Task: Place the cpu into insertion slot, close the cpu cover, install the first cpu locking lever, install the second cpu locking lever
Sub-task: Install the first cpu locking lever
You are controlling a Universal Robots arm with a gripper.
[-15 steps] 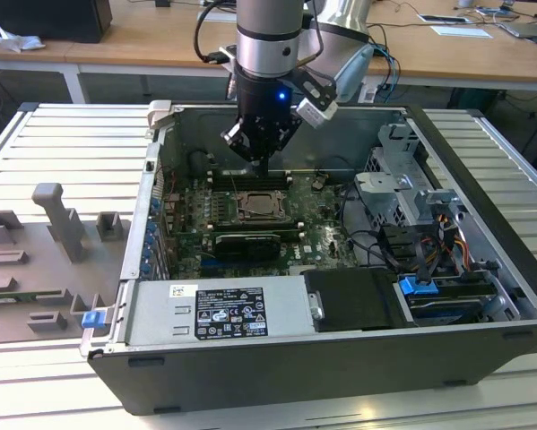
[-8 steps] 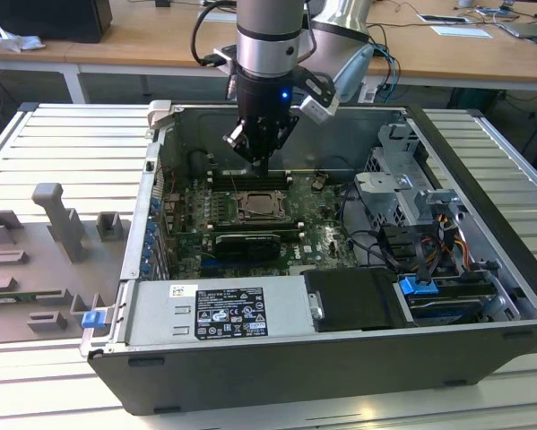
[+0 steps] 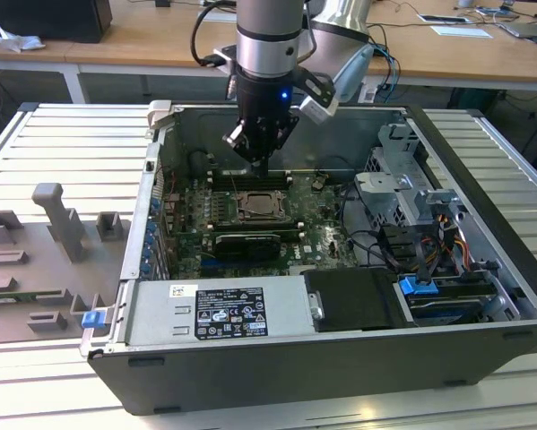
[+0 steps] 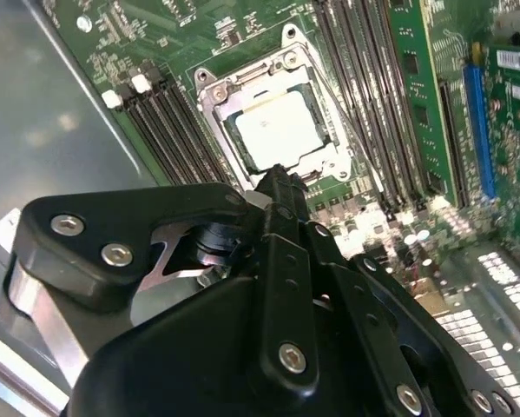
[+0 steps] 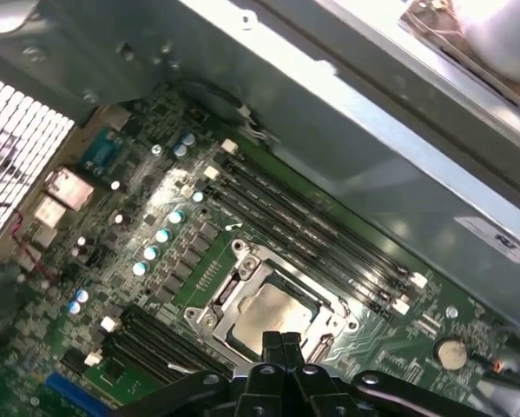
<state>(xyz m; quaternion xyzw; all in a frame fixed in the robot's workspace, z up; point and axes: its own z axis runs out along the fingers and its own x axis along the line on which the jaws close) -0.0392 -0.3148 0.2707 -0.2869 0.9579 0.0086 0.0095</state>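
Cpu [image 4: 281, 130] near edge cut off by claw [image 4: 279, 174] tips in second wrist view. Claw closed, empty, hanging just above cpu; contact unclear. Cpu seated in insertion slot [image 3: 243, 215], cpu cover [image 4: 327, 122] lying flat around it. Beyond: memory slots [image 4: 364, 95].

Pale cpu [image 4: 281, 130] flat in insertion slot [image 3: 260, 207]; cpu cover [image 4: 214, 102] down around it.
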